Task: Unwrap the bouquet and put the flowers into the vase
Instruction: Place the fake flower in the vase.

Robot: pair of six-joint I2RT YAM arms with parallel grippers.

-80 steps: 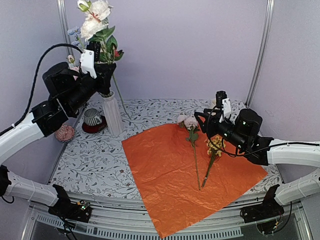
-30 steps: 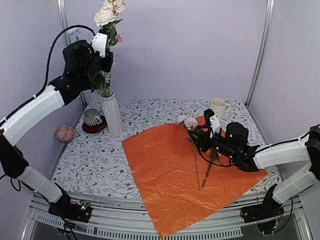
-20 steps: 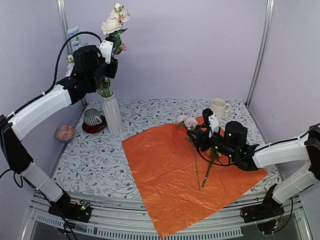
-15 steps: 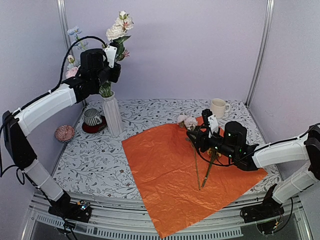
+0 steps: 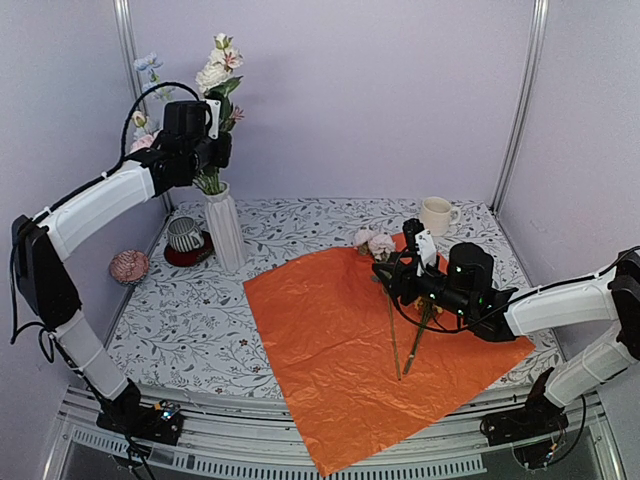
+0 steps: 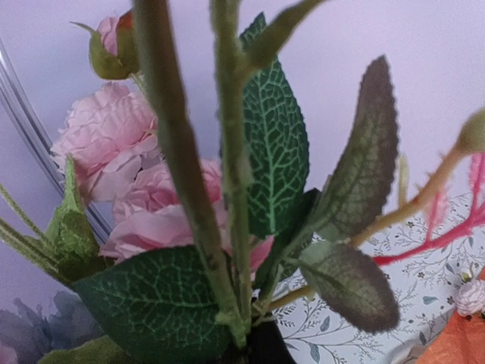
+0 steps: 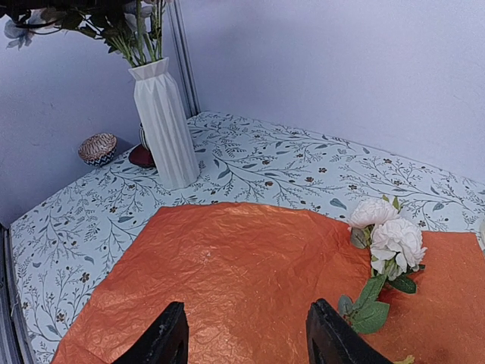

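Right tool (image 7: pixel 242 322), jaws apart, over orange paper (image 5: pixel 320 350); mug (image 5: pixel 436 214) behind

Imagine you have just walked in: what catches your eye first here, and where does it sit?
The crinkled orange paper spread flat across the middle of the table, with two loose flower stems lying on it by the open right end effector. Next, at the rear left, the white ribbed vase, above which the raised left end effector is shut on a white-bloomed stem.
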